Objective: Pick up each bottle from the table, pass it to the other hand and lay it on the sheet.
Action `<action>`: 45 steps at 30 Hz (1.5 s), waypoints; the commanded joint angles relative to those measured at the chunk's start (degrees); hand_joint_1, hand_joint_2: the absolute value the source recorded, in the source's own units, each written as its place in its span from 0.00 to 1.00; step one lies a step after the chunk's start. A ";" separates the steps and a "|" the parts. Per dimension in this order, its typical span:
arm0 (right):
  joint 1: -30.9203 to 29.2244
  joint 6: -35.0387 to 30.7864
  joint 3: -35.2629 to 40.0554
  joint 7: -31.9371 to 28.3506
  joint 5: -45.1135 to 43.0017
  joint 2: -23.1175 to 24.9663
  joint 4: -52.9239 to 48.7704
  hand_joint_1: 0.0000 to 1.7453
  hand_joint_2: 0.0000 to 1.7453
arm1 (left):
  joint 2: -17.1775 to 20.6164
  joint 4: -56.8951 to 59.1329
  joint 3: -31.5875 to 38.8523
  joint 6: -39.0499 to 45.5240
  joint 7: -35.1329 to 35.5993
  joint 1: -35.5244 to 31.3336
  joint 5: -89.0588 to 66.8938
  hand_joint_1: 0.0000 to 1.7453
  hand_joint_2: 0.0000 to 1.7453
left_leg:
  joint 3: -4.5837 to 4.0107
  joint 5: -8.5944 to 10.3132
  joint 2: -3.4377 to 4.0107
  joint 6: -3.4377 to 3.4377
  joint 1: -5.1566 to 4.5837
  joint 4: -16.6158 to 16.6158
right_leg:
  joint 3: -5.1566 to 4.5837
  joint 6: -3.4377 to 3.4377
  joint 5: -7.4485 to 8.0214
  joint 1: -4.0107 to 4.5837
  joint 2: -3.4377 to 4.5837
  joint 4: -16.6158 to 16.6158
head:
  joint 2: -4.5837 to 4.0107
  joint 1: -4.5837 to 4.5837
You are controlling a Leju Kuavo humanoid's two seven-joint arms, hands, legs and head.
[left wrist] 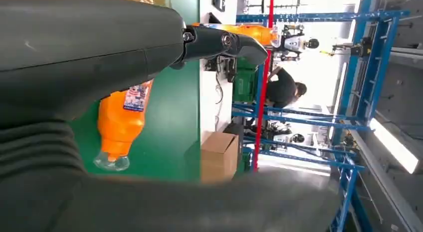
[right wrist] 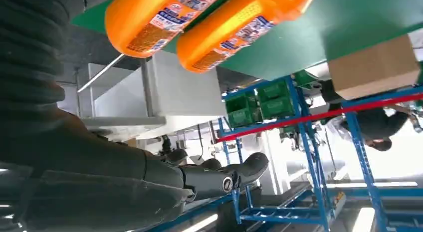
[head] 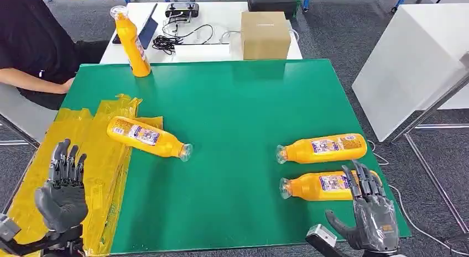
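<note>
The green-topped table (head: 232,157) is carrying everything, and a crinkled yellow plastic sheet (head: 99,174) is lying over its edge at about nine o'clock. Four orange plastic bottles with printed labels and clear caps are sharing the table: one lying bottle (head: 145,136) is resting with its base on the sheet and its cap end on bare green, two more are lying side by side at about four o'clock, the far bottle (head: 323,148) and the near bottle (head: 321,185), caps pointing toward the table's middle, and an upright bottle (head: 133,44) is standing at eleven o'clock near a seated person's arm (head: 33,80). These bottles are looking full, so they are probably moderately heavy, with stiff but smooth, rounded walls that could roll or slip; wrapping the labelled mid-body, near the balance point, seems wiser than taking the narrow neck. The right robot hand (head: 369,204) is hovering just at the near bottle's base end, fingers spread apart and holding nothing; whether they are touching it I cannot tell. The left robot hand (head: 63,182) is raised over the sheet, fingers extended and slightly apart, gripping nothing.
</note>
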 commanded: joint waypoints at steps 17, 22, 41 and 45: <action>-4.73 21.36 -27.36 -7.56 1.53 4.48 14.43 0.00 1.00 | 0.91 3.93 0.42 -1.16 4.03 -2.86 2.38 0.00 1.00 | 0.12 -0.02 -0.01 -0.04 0.00 -0.08 | 0.17 0.00 -0.01 0.01 -0.01 -0.10 | 0.00 -0.02; -7.02 21.26 -24.37 -7.68 1.58 3.10 16.46 0.00 1.00 | 1.21 4.68 -0.02 -0.76 4.16 -3.65 2.77 0.00 1.00 | 0.16 -0.02 0.04 -0.04 0.04 -0.09 | 0.20 0.00 0.01 0.04 0.02 -0.13 | 0.00 0.00; -15.11 18.78 -9.22 -4.80 -0.56 -1.77 19.38 0.00 1.00 | 1.27 3.61 0.08 -0.09 2.87 -4.49 3.75 0.00 1.00 | 0.14 -0.01 0.08 -0.02 0.04 -0.05 | 0.21 0.00 0.02 0.05 0.06 -0.10 | 0.00 0.00; -15.84 18.45 -5.81 -4.11 -0.31 -2.71 20.35 0.00 1.00 | 1.36 3.51 0.64 0.00 2.76 -4.48 4.09 0.00 1.00 | 0.29 -0.06 0.17 -0.05 0.07 -0.10 | 0.35 0.00 0.01 0.08 0.16 -0.18 | 0.00 -0.02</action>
